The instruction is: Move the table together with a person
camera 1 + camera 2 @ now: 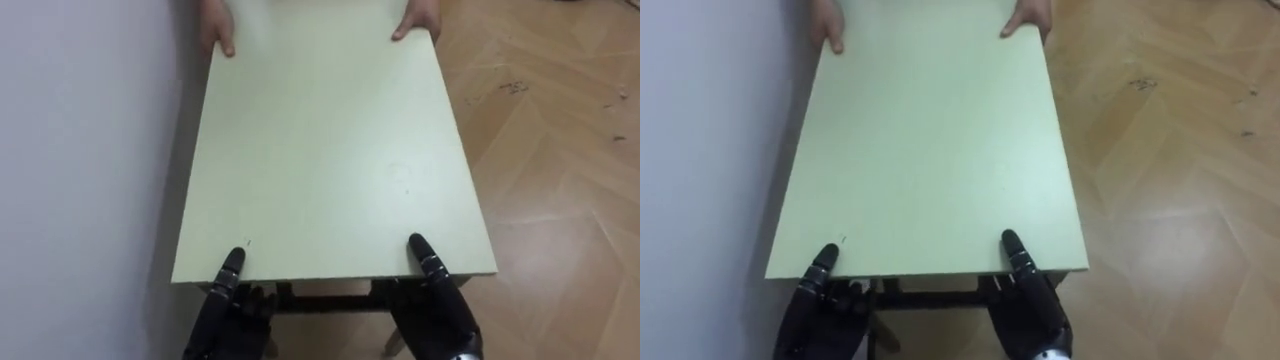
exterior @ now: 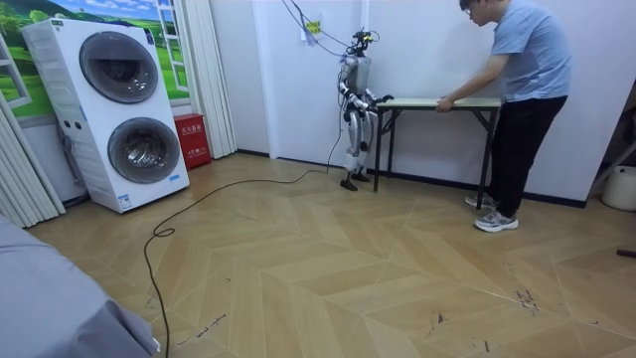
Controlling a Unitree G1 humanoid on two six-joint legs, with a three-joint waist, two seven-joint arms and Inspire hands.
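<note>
A table with a pale green top (image 1: 330,150) stands along the white wall. I stand at its near short end. My left hand (image 1: 225,310) and right hand (image 1: 440,310) grip that near edge, with thumbs lying on the top and fingers curled beneath it. Toward the far end a person's two hands (image 1: 215,30) (image 1: 420,20) hold the long side edges. In the room view the person (image 2: 522,89) leans over the table (image 2: 437,101) from the room view's right, and I stand at its left end.
The wall (image 1: 80,150) runs close along the table's left side. Wooden floor (image 1: 560,180) lies open to the right. In the room view two stacked washing machines (image 2: 119,109) and a red box (image 2: 191,139) stand further along the wall.
</note>
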